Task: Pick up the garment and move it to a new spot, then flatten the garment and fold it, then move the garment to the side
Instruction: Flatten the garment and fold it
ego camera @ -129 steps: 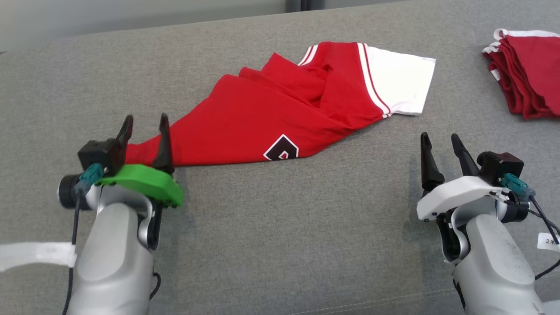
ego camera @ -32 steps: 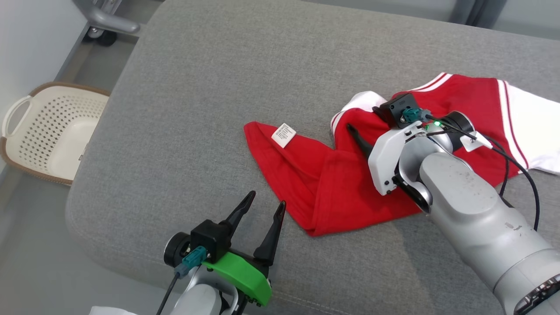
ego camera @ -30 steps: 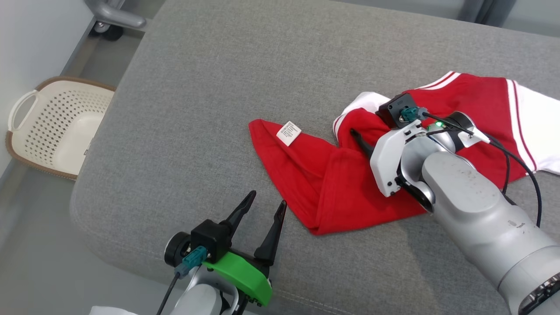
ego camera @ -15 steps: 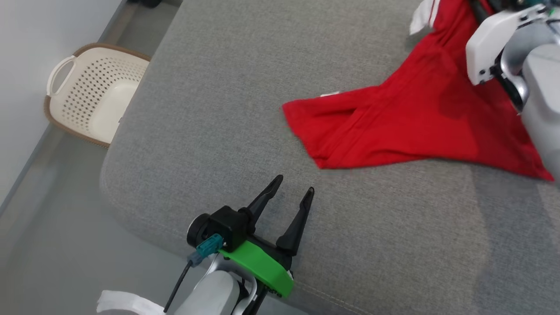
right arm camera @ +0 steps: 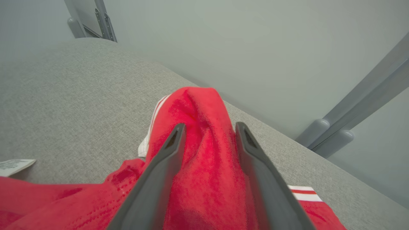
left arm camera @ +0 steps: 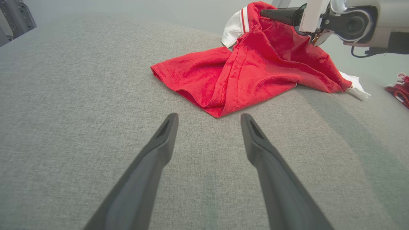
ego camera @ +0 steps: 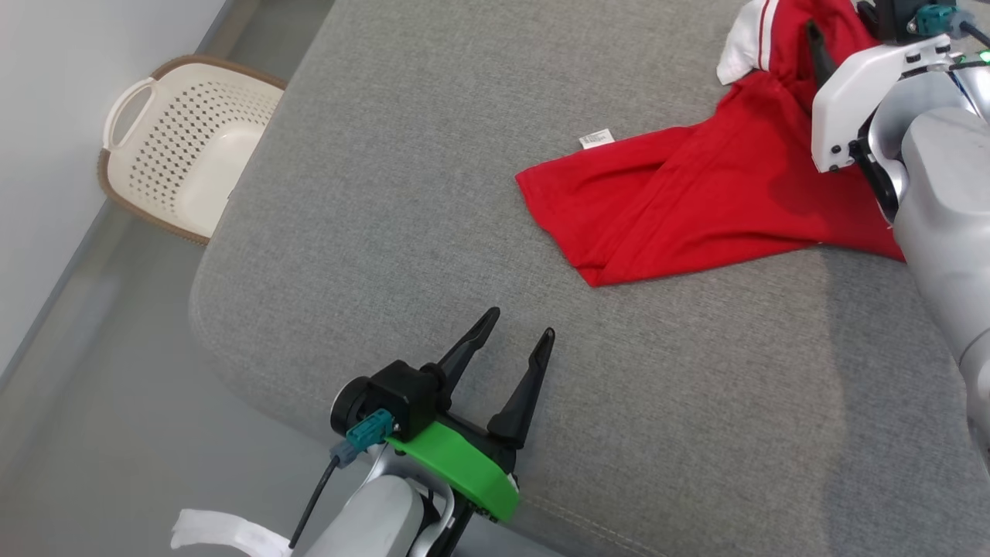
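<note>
Left gripper (ego camera: 522,322) hovers over the near edge of the grey cushion (ego camera: 387,193), jaws wide apart and empty. In the left wrist view its tips point at the nearest folded corner of the garment (left arm camera: 249,70), with bare cushion between them.

The garment (ego camera: 696,201), red with white striped sleeves, lies crumpled on the cushion's far right part. Its low end is flat on the fabric, and the rest rises like a tent toward the right arm. One white sleeve (ego camera: 739,50) hangs near the peak. A white label (ego camera: 596,138) pokes out at the garment's far edge and rests on the cushion.

Right gripper (right arm camera: 210,124) sits at that peak. In the right wrist view we see its jaws standing apart, with a ridge of red cloth filling the gap and reaching past the tips. We cannot tell whether they actually pinch it or merely straddle it.

A cream perforated basket (ego camera: 155,166) with a brown rim stands on the floor, off the cushion's left end. More red cloth (left arm camera: 399,89) shows at the right edge of the left wrist view, well apart from the garment.
</note>
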Tool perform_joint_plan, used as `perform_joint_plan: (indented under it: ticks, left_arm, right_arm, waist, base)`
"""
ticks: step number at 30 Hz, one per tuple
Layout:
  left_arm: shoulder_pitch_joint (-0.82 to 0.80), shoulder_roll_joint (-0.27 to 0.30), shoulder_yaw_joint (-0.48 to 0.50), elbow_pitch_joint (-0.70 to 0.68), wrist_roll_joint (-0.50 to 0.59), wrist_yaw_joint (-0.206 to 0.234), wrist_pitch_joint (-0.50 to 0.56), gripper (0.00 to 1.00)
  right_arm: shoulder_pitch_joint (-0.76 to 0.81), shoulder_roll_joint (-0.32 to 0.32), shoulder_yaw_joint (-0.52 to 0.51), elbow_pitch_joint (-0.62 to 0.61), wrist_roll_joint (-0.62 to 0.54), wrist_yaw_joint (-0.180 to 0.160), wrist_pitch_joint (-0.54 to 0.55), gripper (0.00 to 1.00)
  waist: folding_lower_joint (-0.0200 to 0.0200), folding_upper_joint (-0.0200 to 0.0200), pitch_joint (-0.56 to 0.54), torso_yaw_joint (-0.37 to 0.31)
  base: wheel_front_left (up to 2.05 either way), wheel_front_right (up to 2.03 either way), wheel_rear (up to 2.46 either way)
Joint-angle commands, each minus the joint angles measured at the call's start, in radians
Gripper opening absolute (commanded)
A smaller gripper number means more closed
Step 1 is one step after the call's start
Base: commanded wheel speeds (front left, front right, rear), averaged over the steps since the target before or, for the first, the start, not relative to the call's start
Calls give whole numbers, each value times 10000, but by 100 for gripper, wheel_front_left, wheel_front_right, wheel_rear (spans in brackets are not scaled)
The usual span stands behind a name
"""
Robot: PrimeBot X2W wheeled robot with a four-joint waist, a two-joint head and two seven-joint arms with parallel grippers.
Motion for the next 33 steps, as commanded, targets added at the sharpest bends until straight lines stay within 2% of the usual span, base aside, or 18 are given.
perform_joint_plan:
  ticks: [1,8,13,22,33]
  left_arm:
    - [-124,3,19,7,96,-18,-30,100]
    - [114,8,306,126,308,-18,-30,100]
    - [110,8,267,141,280,-19,-30,100]
    - [168,8,261,215,149,-19,-30,100]
    - [241,5,89,178,-53,-19,-30,100]
  right_arm:
    - [164,50,-111,6,-19,-18,-217,100]
    - [1453,561,-177,-473,328,-19,-931,100]
    - [2077,529,99,-961,660,-19,-1005,100]
    - [2295,507,971,-2330,591,-19,-998,100]
    - [1810,373,1287,-1597,606,-19,-752,100]
  waist:
    - [0,0,-331,-463]
    - [0,0,-541,-1168]
    - [0,0,-348,-1346]
    - [0,0,-174,-1077]
    - [0,0,-32,-435]
  base:
    - [0,0,0]
    - [0,0,0]
    - [0,0,0]
    - [0,0,0]
    - [0,0,0]
